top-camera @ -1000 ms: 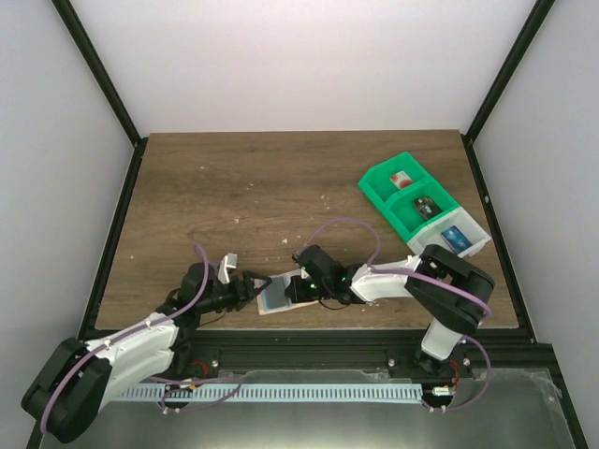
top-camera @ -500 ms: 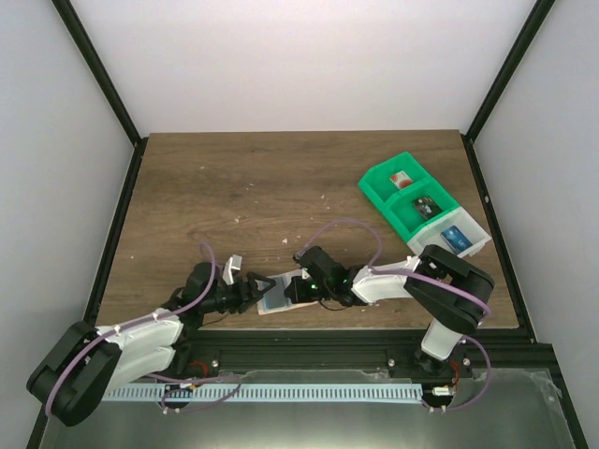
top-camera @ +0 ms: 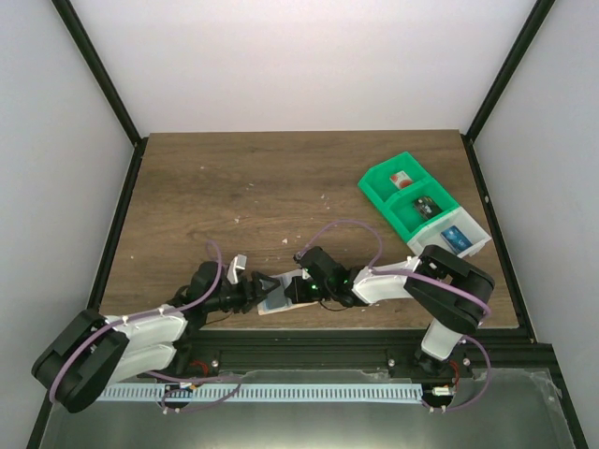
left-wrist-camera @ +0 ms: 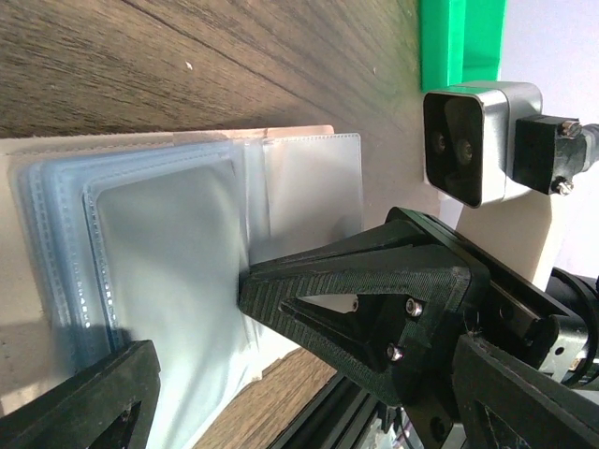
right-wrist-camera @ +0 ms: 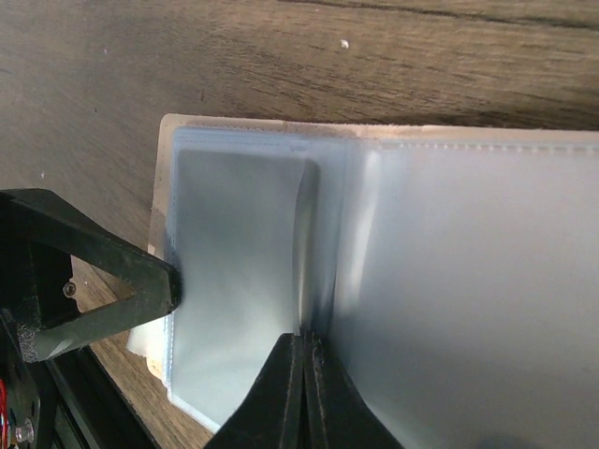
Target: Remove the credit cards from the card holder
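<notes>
Holder (top-camera: 277, 299): lies open and flat at 6 o'clock on the table (top-camera: 234, 187), by the near edge, between the two grippers.
Left gripper (top-camera: 258, 294): at the holder's 9 o'clock, jaws spread wide, nothing between them.
Right gripper (right-wrist-camera: 301, 344): at the holder's 3 o'clock, jaws closed tight, tips set down on the pockets (left-wrist-camera: 168, 253).
Top view: the tray (top-camera: 372, 187), green with a white end, sits well apart at 3 o'clock. It has one small item in each of three compartments: red-and-white, dark, blue.
Left wrist view only: the holder's tan rim shows, with pale blue pockets stacked in steps toward 9 o'clock and a clearer leaf toward 1 o'clock. The right gripper's closed point presses at a pocket's edge. The right arm's silver camera (left-wrist-camera: 477, 140) is at 2 o'clock.
Right wrist view only: a raised ridge of clear plastic runs from its own tips toward 12 o'clock. I cannot tell whether a leaf is nipped there. One left finger (right-wrist-camera: 140, 276) comes in from 8 o'clock, its tip touching the pockets' edge.
Cards: I cannot make them out; the plastic looks milky in both wrist views.
Writing: the print on the tray's items is too small to read.
</notes>
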You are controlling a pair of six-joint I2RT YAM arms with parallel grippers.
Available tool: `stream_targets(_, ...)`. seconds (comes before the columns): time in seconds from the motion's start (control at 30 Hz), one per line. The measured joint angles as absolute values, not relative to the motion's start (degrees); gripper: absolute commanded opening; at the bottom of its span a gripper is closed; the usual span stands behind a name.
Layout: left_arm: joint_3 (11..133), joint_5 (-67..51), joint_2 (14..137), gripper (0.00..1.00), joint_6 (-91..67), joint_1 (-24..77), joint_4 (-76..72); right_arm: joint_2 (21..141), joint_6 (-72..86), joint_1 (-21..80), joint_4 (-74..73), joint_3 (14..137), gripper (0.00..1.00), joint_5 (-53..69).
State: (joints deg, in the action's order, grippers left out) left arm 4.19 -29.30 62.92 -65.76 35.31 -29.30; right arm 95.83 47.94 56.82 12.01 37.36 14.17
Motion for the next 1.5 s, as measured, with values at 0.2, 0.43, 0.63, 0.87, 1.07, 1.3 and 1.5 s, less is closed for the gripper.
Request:
stream_targets(0.2,4.5,-29.2,62.2,0.88,-66.1,35.8,-28.5,95.8,48.2,56.8,12.1,37.3,0.0,14.2)
stream_targets(0.43,5.1,-27.0,57.8,0.92,-65.7,36.1,-23.5,95.7,48.6,56.8,12.2,37.1,0.0,14.1)
stream_targets(0.63,5.0,-26.6,58.0,0.92,-65.8,36.1,-22.9,95.7,48.7,56.8,12.4,37.0,0.0,14.1)
stream_targets(0.87,4.8,-26.6,59.4,0.92,-65.8,36.1,-24.1,95.6,48.7,56.8,12.3,36.9,0.0,14.1)
stream_targets(1.07,4.8,-26.6,61.0,0.92,-65.9,36.0,-26.1,95.4,48.7,56.8,12.3,36.8,0.0,14.0)
stream_targets(1.3,4.7,-26.7,61.2,0.92,-66.2,36.0,-26.8,95.3,48.8,56.8,12.3,36.7,0.01,13.9)
stream_targets(1.5,4.7,-27.6,60.9,0.93,-67.2,36.1,-27.8,95.3,48.8,56.8,12.4,36.6,0.02,13.9)
